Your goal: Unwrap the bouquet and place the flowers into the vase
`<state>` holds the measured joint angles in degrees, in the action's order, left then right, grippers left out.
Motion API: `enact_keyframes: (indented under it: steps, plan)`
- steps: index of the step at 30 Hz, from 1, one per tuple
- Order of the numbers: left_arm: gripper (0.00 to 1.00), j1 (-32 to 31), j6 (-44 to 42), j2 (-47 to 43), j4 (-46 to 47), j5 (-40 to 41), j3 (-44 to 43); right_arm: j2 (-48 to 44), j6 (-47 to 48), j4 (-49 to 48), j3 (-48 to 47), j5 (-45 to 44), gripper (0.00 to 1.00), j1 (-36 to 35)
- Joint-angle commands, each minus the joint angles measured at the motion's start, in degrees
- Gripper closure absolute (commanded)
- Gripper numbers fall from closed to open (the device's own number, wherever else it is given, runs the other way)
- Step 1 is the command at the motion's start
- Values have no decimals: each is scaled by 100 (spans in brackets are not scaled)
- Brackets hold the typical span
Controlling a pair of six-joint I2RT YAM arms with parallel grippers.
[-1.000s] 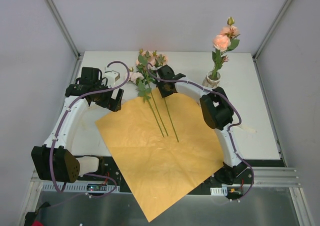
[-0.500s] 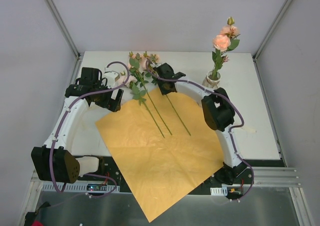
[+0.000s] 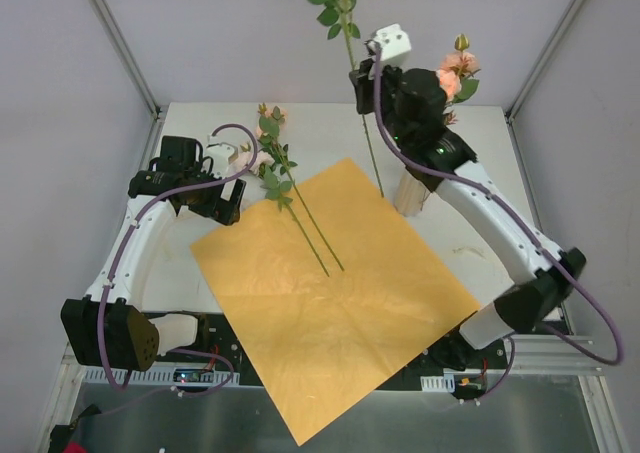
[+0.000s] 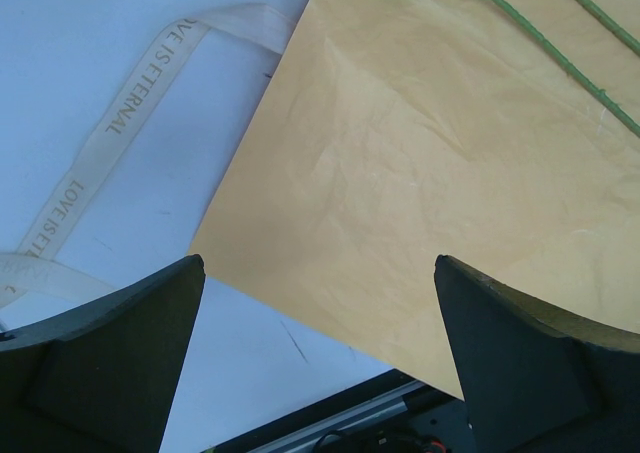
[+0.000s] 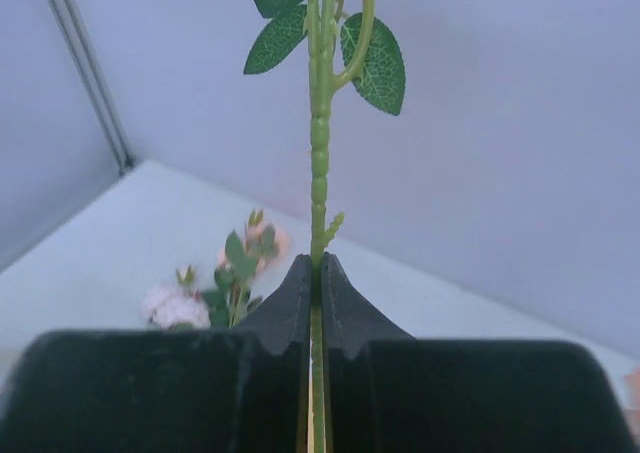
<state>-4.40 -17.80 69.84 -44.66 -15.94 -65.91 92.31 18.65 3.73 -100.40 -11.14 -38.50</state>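
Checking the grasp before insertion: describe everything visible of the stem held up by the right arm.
The stem is thin, green and plastic-looking, with knobbly segments and oval veined leaves near its top; the bloom is out of frame. It stands roughly upright, pinched between the shut fingers of the right end effector, its lower end hanging down near the far corner of the orange paper.

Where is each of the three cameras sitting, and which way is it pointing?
Top external: above and behind the bases, looking down on the table; both arms show.
Left wrist: low over the orange paper and ribbon, facing down; left gripper open at bottom.
Right wrist: raised, facing the back wall; right gripper shut on a flower stem.
Shared: top and left wrist both show the paper.
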Motion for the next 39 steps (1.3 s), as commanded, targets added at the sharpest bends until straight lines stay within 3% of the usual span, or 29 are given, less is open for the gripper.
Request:
enact_keyframes:
  steps: [1, 7, 19, 29, 39]
  plan:
    - [1, 45, -30, -120, -130, -49, -10, -1029, 840, -2255, 950, -230, 99, 44]
    - [1, 45, -48, -129, -148, -216, 8, -1926, 1342, -3403, 1804, -662, 99, 228]
    - [1, 45, -145, -94, -148, -207, 96, -2586, 1448, -3888, 2314, -706, 99, 624]
    - [1, 45, -153, 12, -156, -313, 114, -2727, 1369, -3923, 2306, -653, 99, 853]
    - [1, 45, -162, -32, -156, -322, 122, -2394, 1413, -5047, 2973, -1110, 99, 1099]
